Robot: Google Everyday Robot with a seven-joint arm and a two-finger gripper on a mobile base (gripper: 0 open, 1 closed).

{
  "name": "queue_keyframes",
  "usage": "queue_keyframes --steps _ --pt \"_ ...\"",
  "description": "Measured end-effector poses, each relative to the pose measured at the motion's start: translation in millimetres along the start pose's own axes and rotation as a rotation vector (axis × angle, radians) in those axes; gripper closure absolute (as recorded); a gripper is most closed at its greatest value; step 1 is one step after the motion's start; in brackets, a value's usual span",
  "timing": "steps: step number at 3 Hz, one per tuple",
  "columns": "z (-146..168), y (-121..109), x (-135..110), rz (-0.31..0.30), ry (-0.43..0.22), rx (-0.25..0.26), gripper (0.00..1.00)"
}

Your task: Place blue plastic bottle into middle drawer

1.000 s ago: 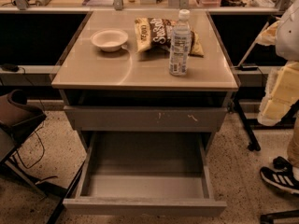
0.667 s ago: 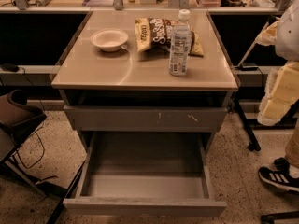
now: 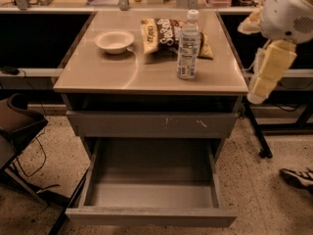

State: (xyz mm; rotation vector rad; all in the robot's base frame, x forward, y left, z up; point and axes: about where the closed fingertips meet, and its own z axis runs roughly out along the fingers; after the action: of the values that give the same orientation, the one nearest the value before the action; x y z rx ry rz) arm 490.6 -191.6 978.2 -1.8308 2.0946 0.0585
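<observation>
The blue plastic bottle (image 3: 188,45), clear with a white cap and a pale label, stands upright on the cabinet top (image 3: 122,75), right of centre. The middle drawer (image 3: 151,216) is pulled open low at the front, and its grey floor is bare. My gripper is in view. My white and cream arm (image 3: 270,65) shows, hanging beside the cabinet's right edge, apart from the bottle.
A pale bowl (image 3: 114,40) and a snack bag (image 3: 168,35) lie on the cabinet top behind the bottle. A shut drawer front with pale scuffs (image 3: 151,124) sits above the open drawer. A chair (image 3: 17,126) is at the left. A shoe (image 3: 297,177) and a stand leg (image 3: 257,133) are at the right.
My arm has moved a little left, closer to the cabinet's right edge. The bottle, bowl, bag and drawers have not moved.
</observation>
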Motion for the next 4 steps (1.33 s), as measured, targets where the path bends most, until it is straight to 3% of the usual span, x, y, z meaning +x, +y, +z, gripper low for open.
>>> queue_keyframes --steps 1,2,3,4 --pt "29 -54 -25 -0.030 -0.093 -0.047 0.00" --pt "42 -105 -41 -0.019 -0.182 -0.028 0.00" --pt "24 -124 -48 -0.024 -0.216 0.044 0.00" --pt "27 -128 -50 -0.023 -0.222 0.052 0.00"
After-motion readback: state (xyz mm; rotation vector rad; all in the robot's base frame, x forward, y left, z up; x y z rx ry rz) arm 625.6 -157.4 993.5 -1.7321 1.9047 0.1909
